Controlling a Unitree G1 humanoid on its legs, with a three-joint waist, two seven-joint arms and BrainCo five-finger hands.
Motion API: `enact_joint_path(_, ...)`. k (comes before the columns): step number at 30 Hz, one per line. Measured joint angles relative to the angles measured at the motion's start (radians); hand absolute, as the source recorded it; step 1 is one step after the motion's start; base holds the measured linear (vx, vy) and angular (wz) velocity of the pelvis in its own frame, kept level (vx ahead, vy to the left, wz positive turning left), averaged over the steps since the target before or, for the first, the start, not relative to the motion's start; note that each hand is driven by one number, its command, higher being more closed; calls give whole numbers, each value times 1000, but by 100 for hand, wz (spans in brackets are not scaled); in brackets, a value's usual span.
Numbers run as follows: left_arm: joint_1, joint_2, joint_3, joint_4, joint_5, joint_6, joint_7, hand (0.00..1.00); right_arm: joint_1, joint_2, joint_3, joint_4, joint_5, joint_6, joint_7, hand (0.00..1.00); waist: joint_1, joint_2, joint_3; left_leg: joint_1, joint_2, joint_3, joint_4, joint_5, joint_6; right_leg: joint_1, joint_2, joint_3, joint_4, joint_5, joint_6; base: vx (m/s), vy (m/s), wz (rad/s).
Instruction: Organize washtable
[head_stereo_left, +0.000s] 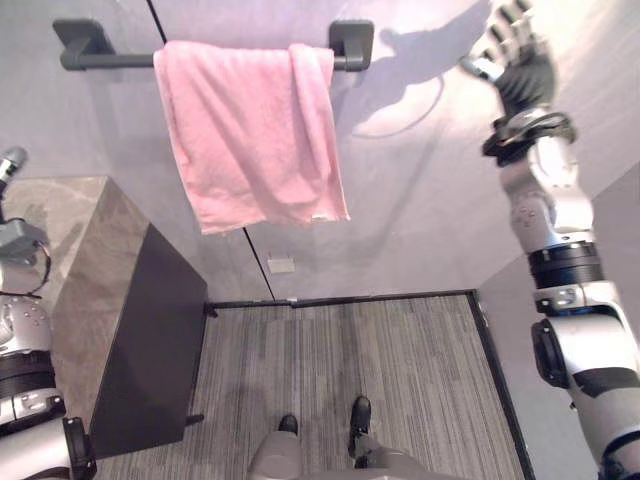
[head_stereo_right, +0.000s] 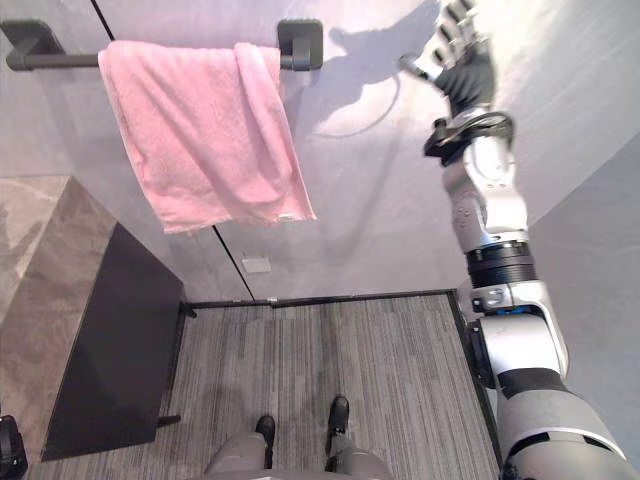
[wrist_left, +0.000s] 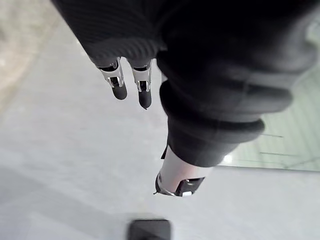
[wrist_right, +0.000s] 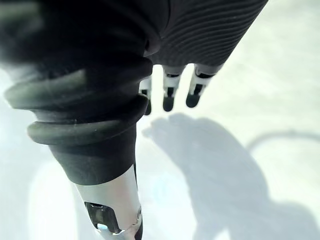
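A pink towel (head_stereo_left: 250, 140) hangs folded over a dark wall bar (head_stereo_left: 110, 58), its lower edge slanting down to the left. My right hand (head_stereo_left: 515, 60) is raised high near the wall, to the right of the bar's end mount (head_stereo_left: 350, 45) and apart from the towel. Its fingers (wrist_right: 167, 97) are straight and hold nothing. My left hand (head_stereo_left: 8, 165) shows at the far left edge above the washtable (head_stereo_left: 75, 250). In the left wrist view its fingers (wrist_left: 117, 85) are extended with nothing between them and the thumb.
The washtable has a grey stone top and a dark side panel (head_stereo_left: 150, 340) at the left. Striped grey carpet (head_stereo_left: 350, 360) covers the floor. A small white wall plate (head_stereo_left: 281, 265) sits low on the wall under the towel.
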Motion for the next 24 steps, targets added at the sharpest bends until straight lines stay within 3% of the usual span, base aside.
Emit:
enact_joint_path(2, -6, 0, 4, -86, 41, -27, 21, 0, 0, -7, -9, -81, -14, -28, -23, 0, -12, 9, -9, 26, -3, 0, -20, 1, 2, 17, -2, -1, 0, 0, 0, 36, 100, -4)
enact_joint_path(6, -27, -8, -6, -175, 82, -35, 39, 0, 0, 5, 3, -167, -20, -51, -18, 0, -20, 11, -18, 47, -11, 2, -46, 8, 10, 30, -10, -2, 0, -6, -1, -5, 79, 1)
enact_joint_path(11, -30, -24, -48, -275, 110, -38, 38, 0, 0, 78, 92, -194, -12, -65, 32, 0, -19, 16, -69, 80, -20, -2, -111, 46, 12, 39, -20, -26, 2, -18, 2, 15, 61, 14)
enact_joint_path(16, -21, -30, -158, -363, 104, -47, -31, 0, 0, 142, 278, -236, 14, -69, 133, 0, -14, 18, -83, 110, -27, -3, -157, 70, 14, 50, -28, -31, 0, -23, 5, 0, 57, 5)
enact_joint_path(24, 89, -60, -336, -411, 24, -37, -152, 0, -1, 159, 501, -230, 73, -62, 219, 0, -21, 16, -94, 136, -27, 3, -202, 86, 10, 51, -28, -28, 1, -26, 6, 9, 34, -2)
